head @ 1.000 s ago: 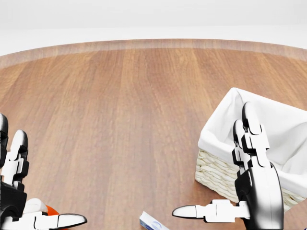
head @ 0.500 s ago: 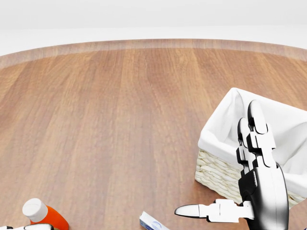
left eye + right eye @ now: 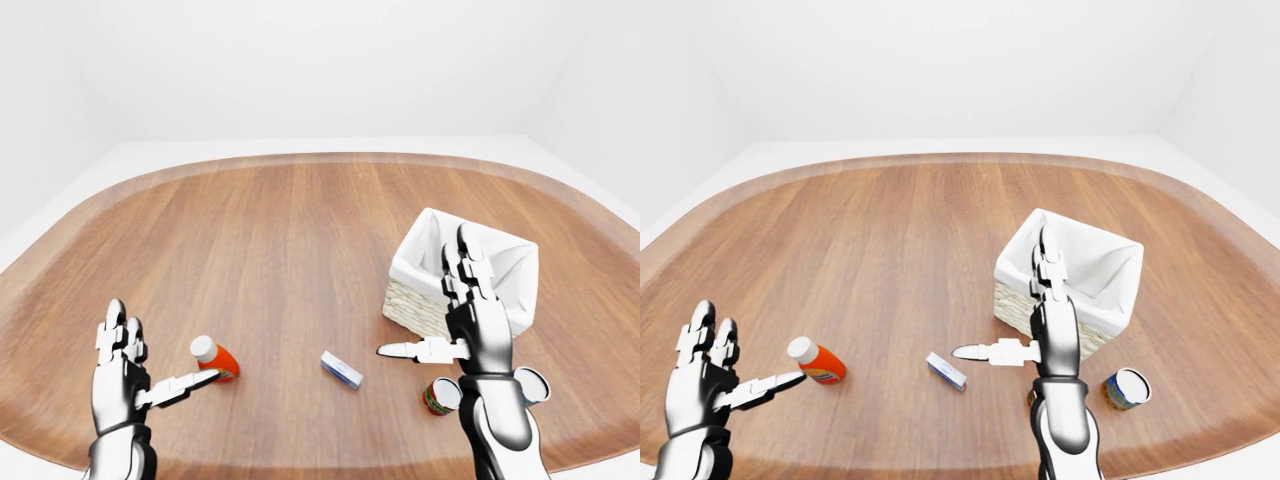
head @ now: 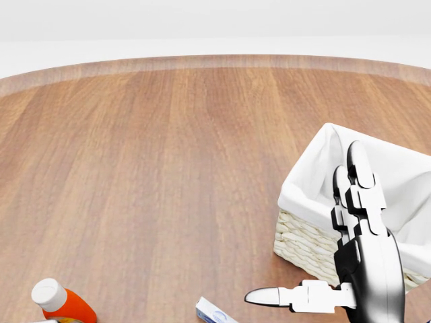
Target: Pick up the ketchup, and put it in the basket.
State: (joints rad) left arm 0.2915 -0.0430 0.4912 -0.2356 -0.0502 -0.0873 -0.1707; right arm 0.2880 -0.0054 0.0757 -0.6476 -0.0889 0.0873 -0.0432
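Observation:
The ketchup (image 3: 215, 358), an orange-red bottle with a white cap, stands upright on the wooden table, low on the left; it also shows in the head view (image 4: 62, 301). My left hand (image 3: 150, 368) is open just left of it, thumb tip close to the bottle, fingers not around it. The wicker basket (image 3: 410, 300) with a white cloth lining stands on the right and looks empty. My right hand (image 3: 440, 315) is open and empty, held upright in front of the basket's near left side.
A small white and blue box (image 3: 342, 370) lies flat between the bottle and the basket. A red and green can (image 3: 440, 396) stands upright below the basket, beside my right forearm. The round table's edge (image 3: 300, 160) curves across the top.
In the head view my left hand has dropped out of the bottom left, uncovering the ketchup bottle. My right hand shifted slightly. The bottle has not moved.

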